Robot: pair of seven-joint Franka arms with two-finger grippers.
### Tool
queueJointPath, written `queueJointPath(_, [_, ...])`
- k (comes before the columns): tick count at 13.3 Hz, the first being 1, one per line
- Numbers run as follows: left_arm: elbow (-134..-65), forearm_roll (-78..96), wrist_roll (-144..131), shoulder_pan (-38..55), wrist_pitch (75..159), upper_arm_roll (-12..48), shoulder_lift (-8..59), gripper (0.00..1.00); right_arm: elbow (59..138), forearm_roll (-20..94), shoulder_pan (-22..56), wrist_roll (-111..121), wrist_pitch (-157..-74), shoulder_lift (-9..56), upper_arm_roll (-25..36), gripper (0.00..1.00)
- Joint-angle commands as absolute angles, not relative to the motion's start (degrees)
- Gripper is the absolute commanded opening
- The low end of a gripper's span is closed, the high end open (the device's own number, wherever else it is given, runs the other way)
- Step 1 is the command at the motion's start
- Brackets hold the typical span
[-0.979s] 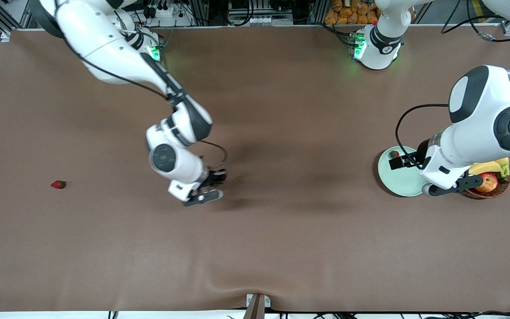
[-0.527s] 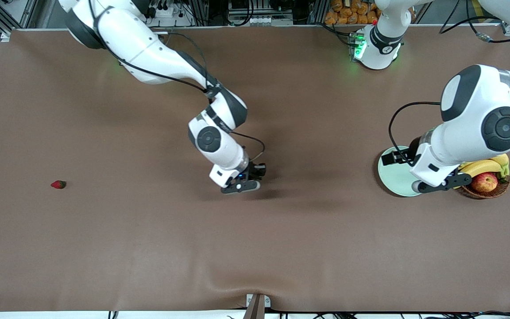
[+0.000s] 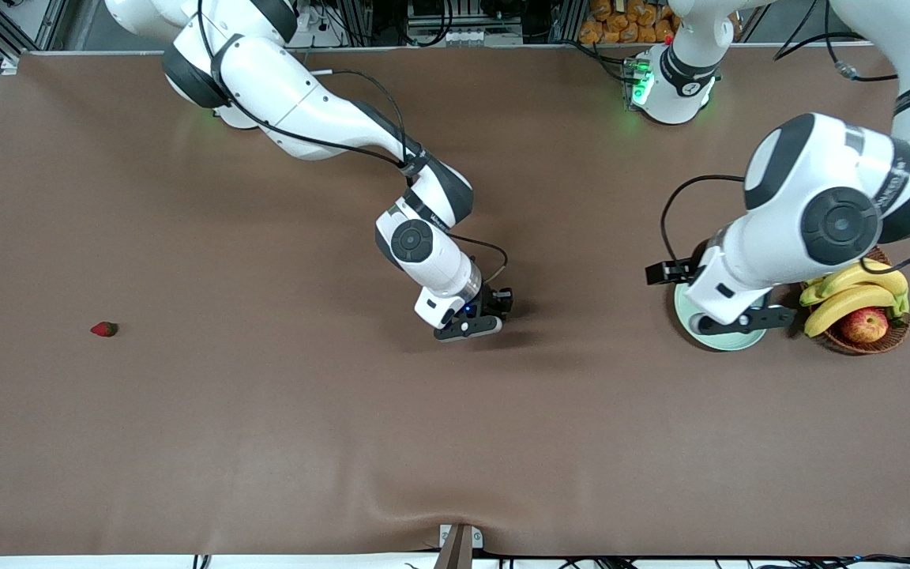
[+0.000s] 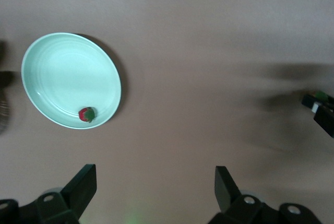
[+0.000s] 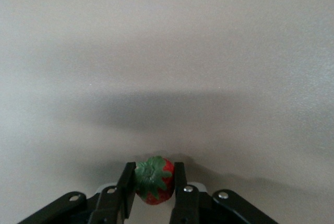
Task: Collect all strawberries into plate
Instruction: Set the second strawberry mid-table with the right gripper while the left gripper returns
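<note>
1. Since 1 s ago my right gripper [image 3: 494, 310] has carried its load well toward the left arm's end of the table; it's now over bare cloth mid-table. Left gripper [image 3: 672, 272] has pulled off the plate and sits up over the plate's edge on the side toward the right arm.
2. Right gripper [image 5: 152, 187]: fingers clamped on a strawberry [image 5: 153, 180], green cap facing the wrist cam, berry pinched by its sides — a sensible hold imo, since the cap end stays free and the fruit can drop straight out on release.
3. Left gripper [image 4: 154, 187]: fingers spread wide, nothing between them. I read it as moving in to take over the right arm's strawberry mid-table.
4. Outward from there: the plate [image 4: 39, 51] holds one strawberry [image 4: 87, 114] at roughly 5 o'clock in the left wrist view, just inside the rim. In the front view the plate [image 3: 686, 325] is mostly covered by the left arm.
5. Basket of fruit [image 3: 862, 312] w/ bananas and an apple sits just beside the plate, at the left arm's end — not my target.
6. Third strawberry [image 3: 104, 329] lies alone on the table [image 3: 455, 442], well apart, at the right arm's end.
7. My judgement: one in, one in transit, one left to fetch.
</note>
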State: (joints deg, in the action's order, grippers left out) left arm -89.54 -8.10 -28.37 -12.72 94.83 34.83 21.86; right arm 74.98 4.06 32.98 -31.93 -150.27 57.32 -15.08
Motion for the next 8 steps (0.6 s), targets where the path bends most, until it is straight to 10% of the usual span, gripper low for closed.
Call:
queueJointPath(1, [-91.31,-7.38,-30.31,-12.31,94.22,35.16,21.80,1.00,72.51,3.96,33.49,-31.56,-150.29,58.28,-14.33,1.00])
queueJointPath(8, [-90.88,-7.99,-34.54,-7.22,100.71,35.16,25.48,1.00,75.15,4.13,23.84,-31.64,-134.52,45.98,-14.24,1.00])
